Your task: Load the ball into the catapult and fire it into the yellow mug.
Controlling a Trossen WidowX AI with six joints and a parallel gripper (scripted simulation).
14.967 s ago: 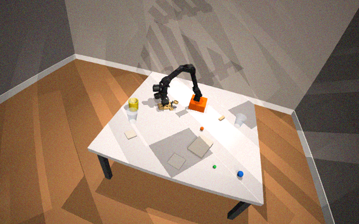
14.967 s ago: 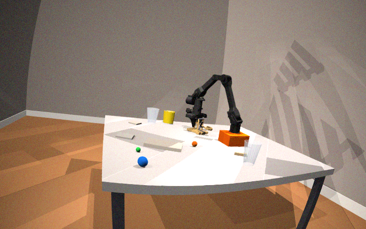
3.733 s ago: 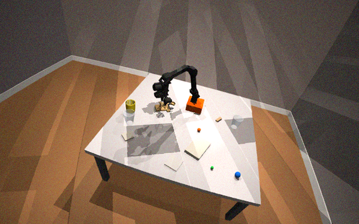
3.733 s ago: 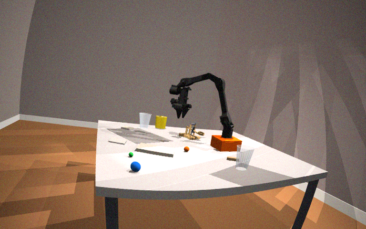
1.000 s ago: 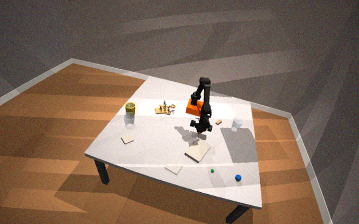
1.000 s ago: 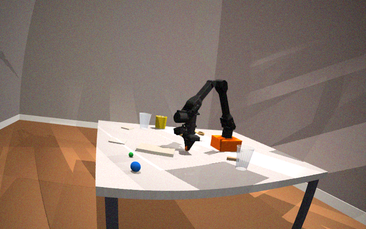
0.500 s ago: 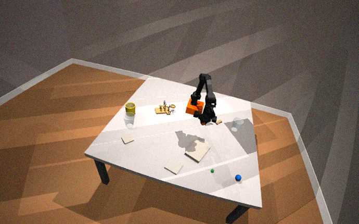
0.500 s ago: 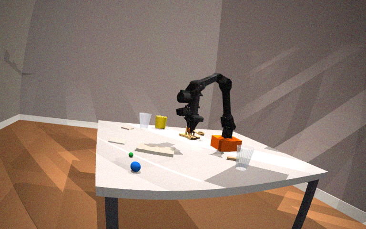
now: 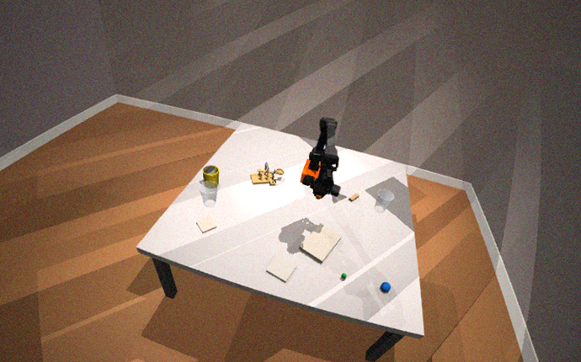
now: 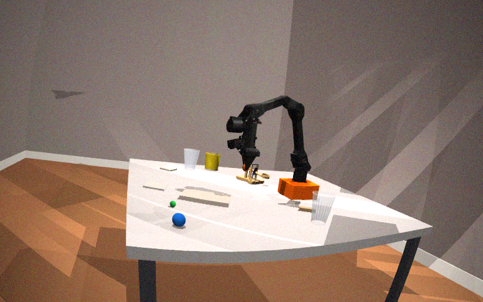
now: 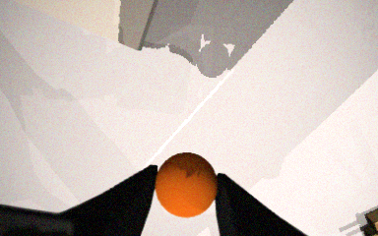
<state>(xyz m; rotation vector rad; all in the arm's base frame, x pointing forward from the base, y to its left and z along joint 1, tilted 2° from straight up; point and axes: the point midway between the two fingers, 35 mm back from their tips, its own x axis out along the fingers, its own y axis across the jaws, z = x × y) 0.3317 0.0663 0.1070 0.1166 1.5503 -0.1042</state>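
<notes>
Orange ball point(image 11: 186, 184) clamped in pincer point(image 11: 186, 197), arm arched high, pincer pointing down above table point(image 10: 249, 228)

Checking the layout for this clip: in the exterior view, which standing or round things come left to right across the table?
Small green ball → blue ball → clear plastic cup → yellow mug → wooden catapult → orange robot base → second clear cup.

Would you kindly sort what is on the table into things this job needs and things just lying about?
Needed: orange ball, held in the gripper; catapult; yellow mug.

Lying about: blue ball; green ball; two clear cups; flat tiles.
</notes>
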